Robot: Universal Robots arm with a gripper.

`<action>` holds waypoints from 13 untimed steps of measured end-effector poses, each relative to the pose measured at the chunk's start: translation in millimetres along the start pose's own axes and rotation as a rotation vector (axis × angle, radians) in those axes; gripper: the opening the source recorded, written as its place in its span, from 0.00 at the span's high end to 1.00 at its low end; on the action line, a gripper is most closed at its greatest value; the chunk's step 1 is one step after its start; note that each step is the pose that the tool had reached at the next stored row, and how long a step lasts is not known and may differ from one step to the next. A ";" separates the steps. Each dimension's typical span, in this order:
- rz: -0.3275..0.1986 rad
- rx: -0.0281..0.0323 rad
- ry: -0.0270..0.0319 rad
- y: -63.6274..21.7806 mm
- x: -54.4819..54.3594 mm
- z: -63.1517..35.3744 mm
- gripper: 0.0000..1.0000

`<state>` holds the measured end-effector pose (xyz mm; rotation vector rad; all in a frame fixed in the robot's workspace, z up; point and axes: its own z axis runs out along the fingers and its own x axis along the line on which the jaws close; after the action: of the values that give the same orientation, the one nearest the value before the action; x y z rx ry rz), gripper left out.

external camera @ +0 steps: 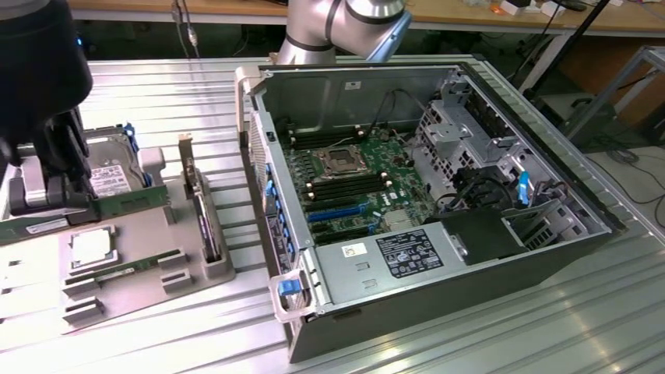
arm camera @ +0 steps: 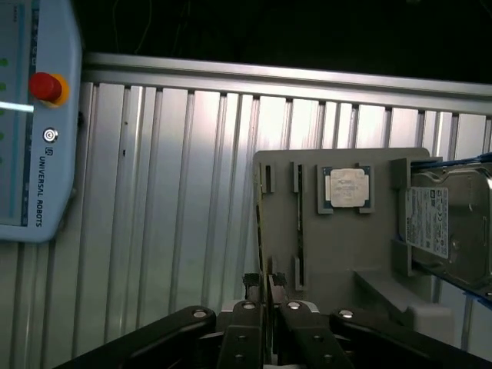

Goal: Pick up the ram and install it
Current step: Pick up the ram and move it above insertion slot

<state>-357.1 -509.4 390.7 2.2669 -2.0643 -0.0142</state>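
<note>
- Green ram (external camera: 120, 206) is held in the gripper (external camera: 65, 199) at the exterior view's left, over the grey tray (external camera: 156, 234).
- From the wrist view the gripper (arm camera: 266, 288) is nearly closed. Its two black fingers (arm camera: 247, 290) press on both sides of the ram (arm camera: 260, 223), which shows as a thin edge.
- The ram is lifted free of the tray (arm camera: 330, 254).
- On the tray, the square silver processor (external camera: 92, 245) (arm camera: 346, 188) sits in its pocket, and the hard drive (external camera: 109, 178) (arm camera: 446, 223) lies beside it.
- A tall card (external camera: 202, 218) stands on its edge at the side of the tray nearest the computer case (external camera: 540, 234).
- The case lies open on the ribbed metal table (external camera: 468, 335) (arm camera: 177, 192), well apart from the ram, and its motherboard (external camera: 353, 179) is in plain sight.
- A control tablet (arm camera: 31, 154) with a red button (arm camera: 46, 86) lies on the table, apart from the tray.
</note>
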 end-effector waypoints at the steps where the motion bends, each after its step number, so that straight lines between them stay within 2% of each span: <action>1: 0.000 0.0001 0.0000 -1.5 0.1 0.0 0.86; 13: 0.000 0.0000 0.0000 -22.8 1.5 -1.4 0.86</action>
<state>-334.2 -508.8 390.7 2.2669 -2.0643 -0.0142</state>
